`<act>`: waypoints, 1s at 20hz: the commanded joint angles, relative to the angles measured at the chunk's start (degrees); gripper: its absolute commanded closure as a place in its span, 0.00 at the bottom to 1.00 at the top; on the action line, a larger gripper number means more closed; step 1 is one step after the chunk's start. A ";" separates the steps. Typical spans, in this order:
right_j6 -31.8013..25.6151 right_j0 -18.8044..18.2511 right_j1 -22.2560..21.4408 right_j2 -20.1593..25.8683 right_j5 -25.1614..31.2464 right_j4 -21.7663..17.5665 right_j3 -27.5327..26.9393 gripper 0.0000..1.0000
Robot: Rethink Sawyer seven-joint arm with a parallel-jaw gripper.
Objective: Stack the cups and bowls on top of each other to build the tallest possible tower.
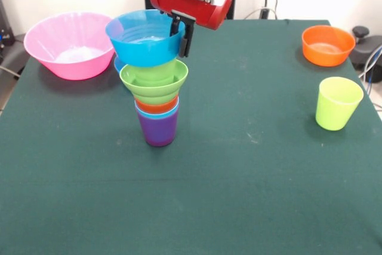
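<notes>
Centre-left of the frame: the tower (157, 108), purple cup (158, 131) at its base, nests light blue, orange and green pieces. The pincer (182, 33) pinches the rim of the topmost blue bowl (145, 38). The pink bowl (67, 44), orange bowl (327, 45) and yellow-green cup (338, 103) stand apart on the worktop (239, 177), apparently empty.

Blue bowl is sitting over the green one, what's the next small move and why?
Probably open the gripper and lift straight up: the blue bowl already looks seated on the green cup atop the tower, with its rim between both fingers.
</notes>
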 commanded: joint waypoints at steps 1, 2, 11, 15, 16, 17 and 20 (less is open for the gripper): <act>-4.39 1.40 1.51 3.69 1.18 -2.89 3.24 1.00; -4.43 1.37 1.49 3.73 1.00 -2.90 3.30 1.00; -3.42 1.29 1.37 3.56 -0.78 -2.70 4.66 1.00; -2.80 1.37 1.50 3.52 -2.04 -2.77 5.30 1.00; -2.72 1.40 1.36 3.49 -2.26 -2.79 5.62 1.00; -2.72 1.43 1.39 3.48 -2.19 -2.80 5.55 1.00; -2.54 1.56 1.36 3.38 -2.11 -2.88 5.59 1.00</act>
